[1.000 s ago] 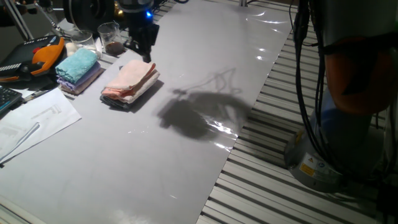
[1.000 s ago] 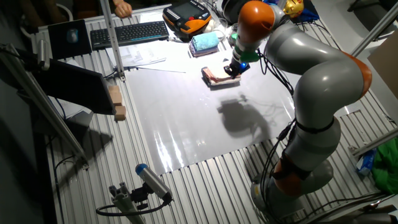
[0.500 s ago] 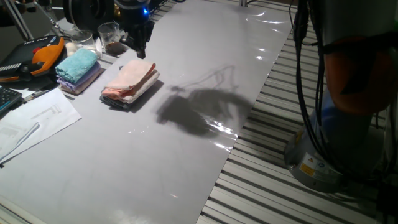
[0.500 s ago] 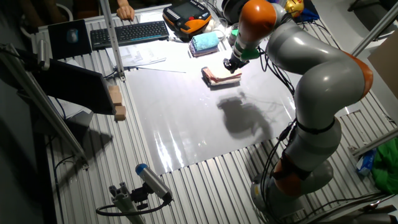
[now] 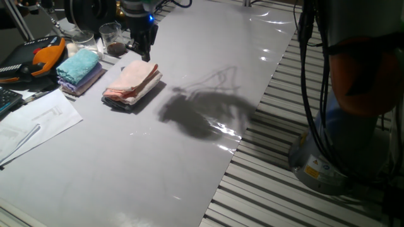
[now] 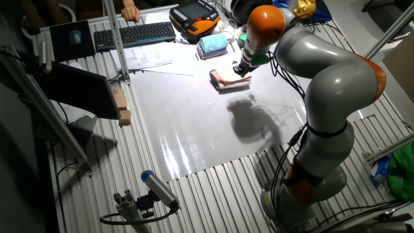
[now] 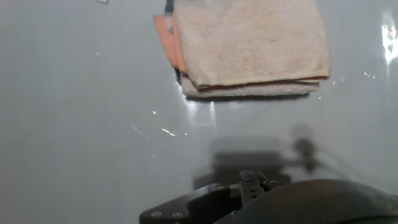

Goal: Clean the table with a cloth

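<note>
The cloth (image 5: 134, 81), a folded pale pink and peach towel, lies on the glossy grey-white table (image 5: 189, 157), on top of a dark grey cloth (image 5: 122, 104). It also shows as the cloth (image 6: 228, 79) in the other fixed view and the cloth (image 7: 249, 43) at the top of the hand view. My gripper (image 5: 144, 52) hangs well above the table, higher than the cloth and apart from it. My gripper (image 6: 240, 67) holds nothing. Its fingers are too dark and small to read, and the hand view shows the hand's dark housing (image 7: 267, 202).
A folded teal towel (image 5: 79, 65) lies left of the cloth on a purple cloth. Glasses (image 5: 112, 38), an orange controller (image 5: 44, 55) and papers (image 5: 35, 123) crowd the far left. Slatted metal grating (image 5: 284, 145) borders the table's right edge, by the arm's base (image 5: 322, 164).
The gripper shifted slightly back and left from over the cloth's far edge, then drifted a little back. The cloth has not moved.
</note>
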`<action>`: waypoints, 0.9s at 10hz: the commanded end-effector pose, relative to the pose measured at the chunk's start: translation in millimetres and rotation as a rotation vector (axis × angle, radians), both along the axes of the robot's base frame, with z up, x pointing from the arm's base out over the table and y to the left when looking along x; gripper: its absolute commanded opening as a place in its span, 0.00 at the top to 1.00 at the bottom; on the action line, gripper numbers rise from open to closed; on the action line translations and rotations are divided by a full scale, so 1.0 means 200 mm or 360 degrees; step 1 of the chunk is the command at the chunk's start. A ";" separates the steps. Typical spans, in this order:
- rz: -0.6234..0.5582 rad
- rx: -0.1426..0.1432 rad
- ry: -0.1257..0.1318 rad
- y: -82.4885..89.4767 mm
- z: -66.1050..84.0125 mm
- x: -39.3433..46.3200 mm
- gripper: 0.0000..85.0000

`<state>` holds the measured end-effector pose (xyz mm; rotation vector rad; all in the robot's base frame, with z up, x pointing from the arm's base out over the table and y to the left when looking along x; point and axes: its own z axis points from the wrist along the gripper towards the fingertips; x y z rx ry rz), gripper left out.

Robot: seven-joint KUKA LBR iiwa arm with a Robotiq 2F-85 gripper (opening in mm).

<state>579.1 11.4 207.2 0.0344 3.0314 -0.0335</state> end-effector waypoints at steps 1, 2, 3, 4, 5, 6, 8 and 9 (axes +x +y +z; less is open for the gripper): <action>0.0002 -0.0009 -0.0005 -0.01 -0.01 0.004 1.00; -0.0005 0.0014 0.0008 -0.01 -0.01 0.014 1.00; -0.0020 0.0008 0.0022 -0.02 0.00 0.029 1.00; -0.0037 0.0000 0.0034 -0.01 0.01 0.039 1.00; -0.0050 -0.0014 0.0035 -0.01 0.01 0.050 1.00; -0.0055 -0.0011 0.0035 -0.02 0.01 0.057 1.00; -0.0057 0.0001 0.0055 -0.02 0.00 0.056 1.00; -0.0060 0.0011 0.0070 -0.01 0.00 0.055 1.00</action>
